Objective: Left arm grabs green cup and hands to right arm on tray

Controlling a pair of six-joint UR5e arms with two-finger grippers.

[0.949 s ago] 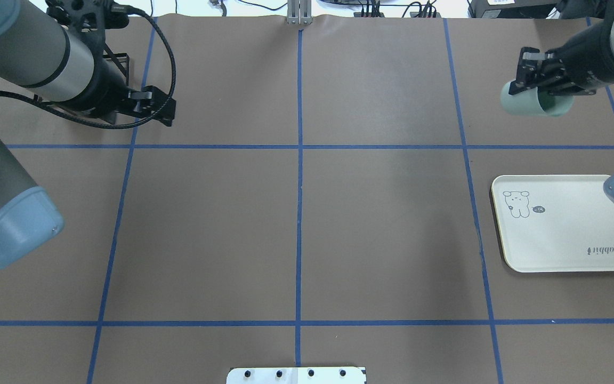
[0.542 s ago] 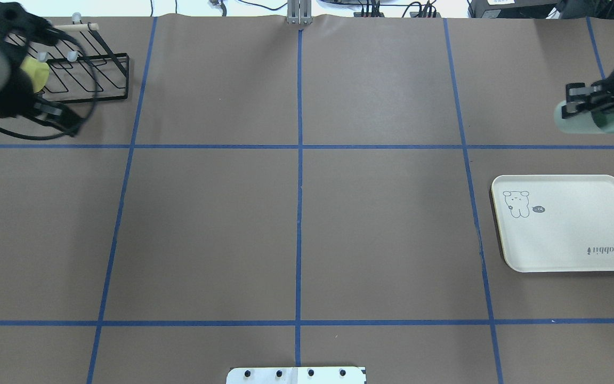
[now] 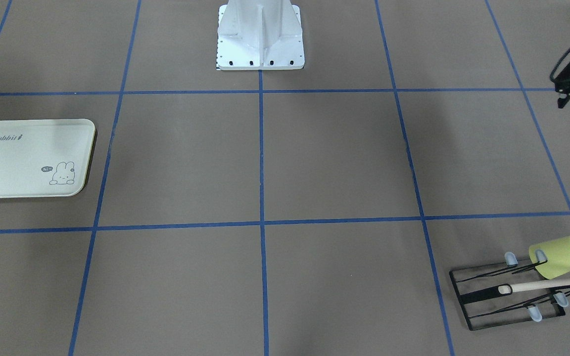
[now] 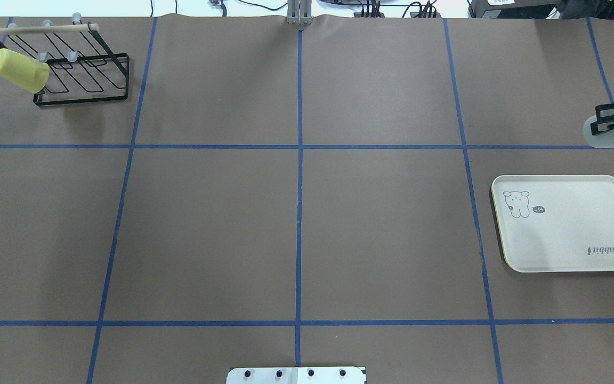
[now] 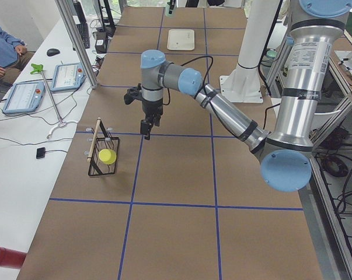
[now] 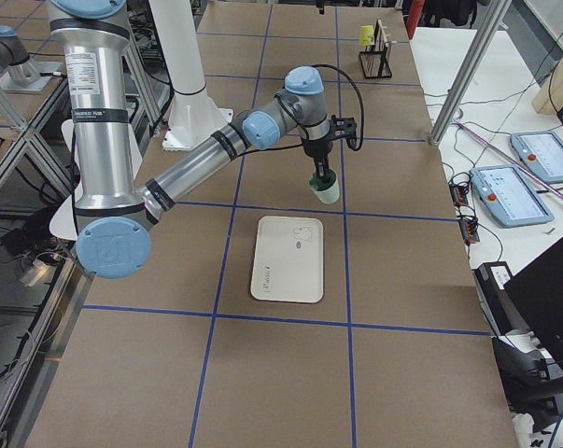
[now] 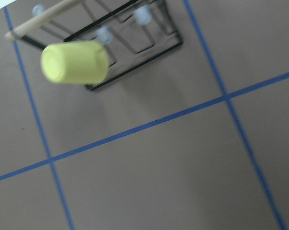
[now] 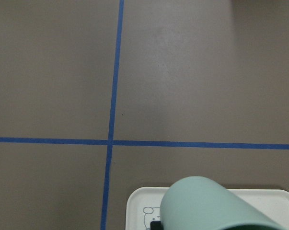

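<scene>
- Brown worktop (image 4: pixel 381 224), taped into blue squares, carries the cream tray (image 4: pixel 568 240) at its right end.
- Right arm (image 6: pixel 202 154): jaws pinch the green cup (image 4: pixel 605 141) by its rim, aloft just beyond the tray, seemingly ready for lowering.
- Left arm (image 5: pixel 222 111) hangs apart; its jaws stand wide open.

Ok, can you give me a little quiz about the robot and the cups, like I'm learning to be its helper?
1. True or false: the green cup is already standing on the tray.
2. Which gripper grips the green cup? A: left. B: right. C: neither.
3. What colour is the cup hanging on the black wire rack?

Key
1. False. The cup is held in a gripper, and nothing stands on the tray.
2. B. The right gripper is clamped on the cup's rim.
3. Yellow. The yellow cup sits on a peg at one end of the rack.
</scene>
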